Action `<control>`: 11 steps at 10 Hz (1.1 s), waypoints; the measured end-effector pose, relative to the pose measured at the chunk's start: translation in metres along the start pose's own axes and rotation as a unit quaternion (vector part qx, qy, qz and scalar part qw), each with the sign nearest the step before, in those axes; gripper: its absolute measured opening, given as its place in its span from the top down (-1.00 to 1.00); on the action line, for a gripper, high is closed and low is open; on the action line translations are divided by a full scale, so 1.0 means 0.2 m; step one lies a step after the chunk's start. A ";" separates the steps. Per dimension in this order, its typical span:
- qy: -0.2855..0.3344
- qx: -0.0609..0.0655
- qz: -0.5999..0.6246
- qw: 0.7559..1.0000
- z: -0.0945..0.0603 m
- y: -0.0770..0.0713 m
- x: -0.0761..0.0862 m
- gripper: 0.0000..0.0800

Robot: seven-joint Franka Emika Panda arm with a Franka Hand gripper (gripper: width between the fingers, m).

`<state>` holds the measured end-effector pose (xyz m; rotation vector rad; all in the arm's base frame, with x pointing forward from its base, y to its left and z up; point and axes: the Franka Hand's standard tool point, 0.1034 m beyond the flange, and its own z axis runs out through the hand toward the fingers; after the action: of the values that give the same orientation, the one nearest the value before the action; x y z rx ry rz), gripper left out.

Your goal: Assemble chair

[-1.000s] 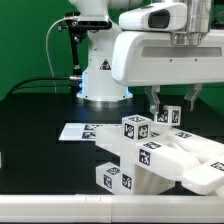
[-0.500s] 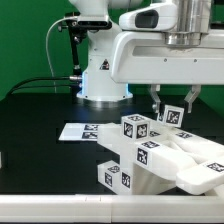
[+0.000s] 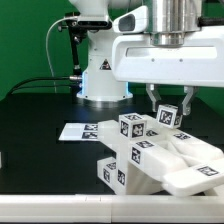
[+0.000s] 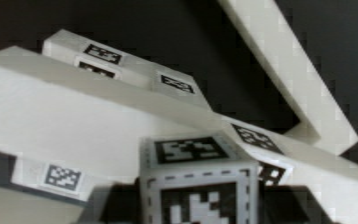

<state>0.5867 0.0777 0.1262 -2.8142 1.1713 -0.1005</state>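
Note:
The chair (image 3: 150, 160) is a half-built cluster of white blocky parts with black-and-white tags, lying tilted on the black table at the exterior view's right. My gripper (image 3: 168, 110) hangs straight down over its back part. It is shut on an upright tagged white block (image 3: 168, 118) of the chair, with one finger (image 3: 152, 101) on each side. In the wrist view the same tagged block (image 4: 197, 165) sits between my dark fingers (image 4: 123, 203). The white panel (image 4: 87, 110) and a long bar (image 4: 282, 70) lie beneath it.
The marker board (image 3: 82, 131) lies flat on the table to the exterior view's left of the chair. The robot's white base (image 3: 103, 78) stands behind it, with black cables running off to the left. The table's front edge (image 3: 60, 197) is close below the chair.
My wrist has turned with the block in its grip. The chair cluster has shifted and tilted with it, its right end sinking lower.

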 end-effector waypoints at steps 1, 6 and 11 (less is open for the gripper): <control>-0.003 0.013 0.059 0.998 0.00 -0.01 0.01 0.30; -0.010 0.020 0.095 0.995 0.00 -0.01 0.01 -0.30; -0.014 -0.002 -0.198 0.980 0.01 0.01 0.02 -0.62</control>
<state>0.5876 0.0742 0.1249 -2.9982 0.5906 -0.0843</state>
